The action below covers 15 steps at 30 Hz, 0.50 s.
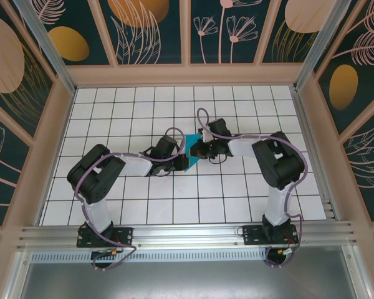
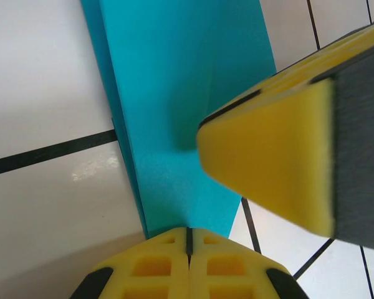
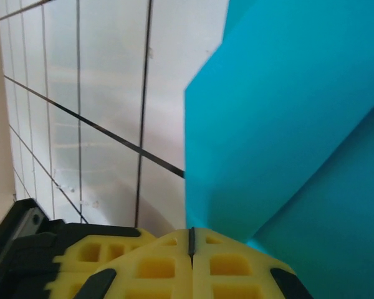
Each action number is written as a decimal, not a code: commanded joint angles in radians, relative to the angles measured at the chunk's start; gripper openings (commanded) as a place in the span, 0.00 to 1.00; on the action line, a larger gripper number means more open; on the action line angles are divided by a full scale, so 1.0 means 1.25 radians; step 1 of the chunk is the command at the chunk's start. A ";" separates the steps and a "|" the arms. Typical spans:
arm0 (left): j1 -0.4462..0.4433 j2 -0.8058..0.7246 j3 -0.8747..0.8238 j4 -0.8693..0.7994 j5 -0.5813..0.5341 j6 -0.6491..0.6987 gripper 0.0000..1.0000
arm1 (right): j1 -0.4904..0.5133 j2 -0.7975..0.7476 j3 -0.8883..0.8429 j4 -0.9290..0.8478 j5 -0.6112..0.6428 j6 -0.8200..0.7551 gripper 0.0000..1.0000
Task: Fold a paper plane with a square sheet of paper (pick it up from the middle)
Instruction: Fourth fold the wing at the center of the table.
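Yellow pads (image 2: 143,271) of the left gripper (image 2: 188,237) sat nearest the lens, pressed together with no gap; the paper (image 2: 187,93) ran straight down into their seam, so they looked clamped on its near edge. One pad (image 2: 274,168) of what was evidently the right gripper (image 3: 191,235) hung just beside, over the same teal strip; in its own wrist view that gripper was likewise clenched, a corner of the sheet entering at its seam.

From above, the paper lay at the middle of the white tiled table (image 1: 112,199), caught between the two wrists, which met almost nose to nose. It was already narrowed into layers, with a crease running along it; whether it rested on the tiles or was held clear of them could not be told.

The step in hand seemed to be setting a further fold. To do it well:

- both pinches wanted to be kept firm and moved as one; thin paper would tear or buckle if the arms pulled apart or twisted against each other
- the layered edges needed to line up before any crease was pressed
- the crease was best flattened against the table; one gripper should let go while the other kept the sheet pinned
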 commanded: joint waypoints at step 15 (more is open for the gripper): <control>-0.002 0.026 -0.042 -0.140 -0.003 0.019 0.00 | -0.074 0.112 0.094 -0.043 0.072 -0.030 0.05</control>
